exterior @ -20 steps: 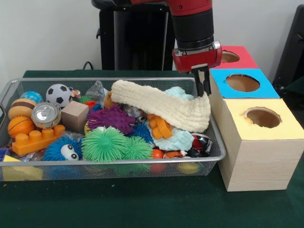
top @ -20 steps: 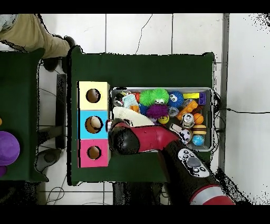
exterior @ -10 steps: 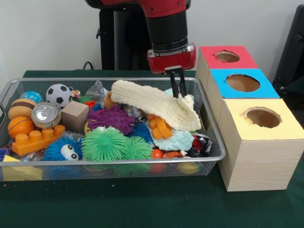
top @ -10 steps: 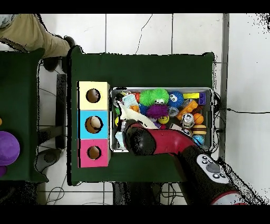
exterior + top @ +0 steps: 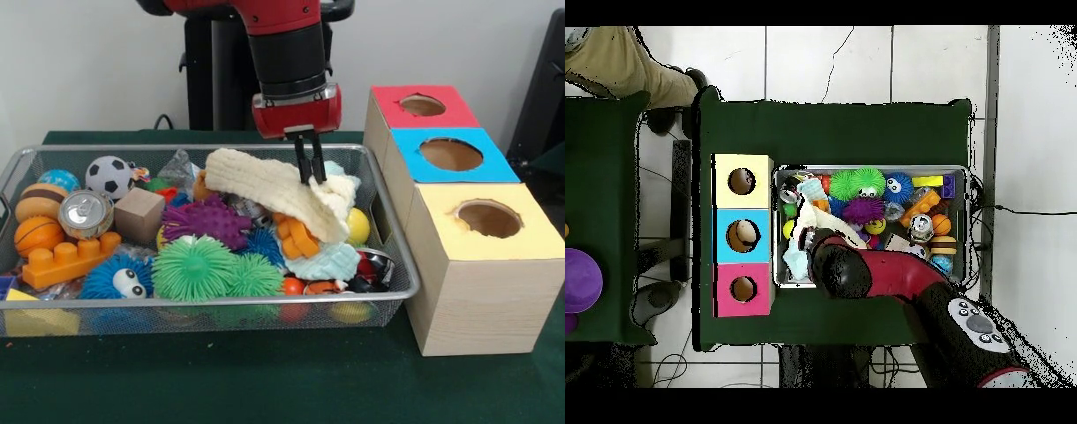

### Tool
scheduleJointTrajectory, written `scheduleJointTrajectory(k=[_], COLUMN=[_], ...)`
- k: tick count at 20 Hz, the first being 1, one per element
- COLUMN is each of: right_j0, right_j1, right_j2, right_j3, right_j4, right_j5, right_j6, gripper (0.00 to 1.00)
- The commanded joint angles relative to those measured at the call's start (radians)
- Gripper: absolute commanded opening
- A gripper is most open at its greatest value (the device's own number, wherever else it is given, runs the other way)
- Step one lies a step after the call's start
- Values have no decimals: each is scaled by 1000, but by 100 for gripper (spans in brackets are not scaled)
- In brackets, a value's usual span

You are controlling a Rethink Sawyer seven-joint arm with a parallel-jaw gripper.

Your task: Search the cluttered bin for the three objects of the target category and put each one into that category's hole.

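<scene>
Rope toys: any of the three on show? (Desk)

None that either view makes out. If they are in the wire bin (image 5: pixel 177 314), they lie buried at its box end, under a cream knitted cloth (image 5: pixel 265 181) draped across the heap. The yellow box's hole (image 5: pixel 488 218) stands open just beside that end. (Photographer)

And the pincer? (Desk)

The gripper (image 5: pixel 310 172) hangs over the bin's right half, fingers pinched shut on the cloth's upper fold. The cloth sags from there over an orange block (image 5: pixel 298 237) and a pale blue cloth (image 5: pixel 322 261), with a yellow ball (image 5: pixel 357 226) peeping out beside it. From overhead the arm hides the grip. (Photographer)

So what makes this step go well? (Desk)

My reading: this is clearing, not picking. The cloth should be lifted high enough for its trailing end to come free of the purple spiky ball (image 5: pixel 207 219), then carried toward the bin's far, crowded end and dropped there, so the box end is left bare for searching. A low drag risks sweeping light pieces over the rim (image 5: pixel 388 296), or merely folding the cloth back over the spot. (Photographer)
</scene>
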Motion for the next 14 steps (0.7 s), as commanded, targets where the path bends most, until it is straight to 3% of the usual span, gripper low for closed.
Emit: scheduleJointTrajectory(k=[1,6,10,14], right_j0=[24,23,19,36], right_j1=[150,199,202,188], right_j2=[-56,-90,-101,-118], right_j3=[53,79,85,92], right_j4=[-55,-64,-68,-21], right_j5=[-238,-356,-369,-367], right_j6=[185,181,152,164], gripper=[0,0,0,0])
